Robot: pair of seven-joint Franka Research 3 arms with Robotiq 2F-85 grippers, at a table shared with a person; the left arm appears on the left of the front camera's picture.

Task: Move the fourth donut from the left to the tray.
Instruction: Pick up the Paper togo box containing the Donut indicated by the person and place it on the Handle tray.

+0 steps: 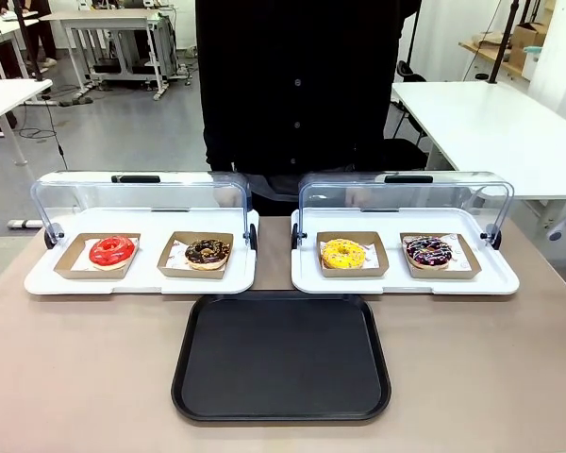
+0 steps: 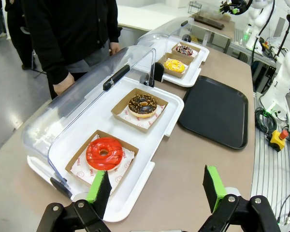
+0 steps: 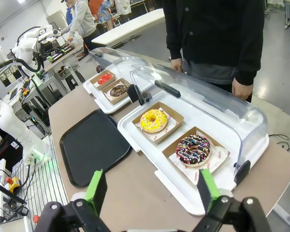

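Well, the right gripper (image 3: 151, 191) gapes wide, the fourth donut (image 3: 193, 150) just ahead of it. Light, soft, sticky-glazed, I reckon; better pinch its cardboard holder (image 3: 178, 139) by the rim

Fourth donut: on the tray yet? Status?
Done: lids up, nothing more. In hand: nothing; the left gripper and right gripper are open and empty. Left: the whole move. The fourth donut sits in the right case; the tray is bare.
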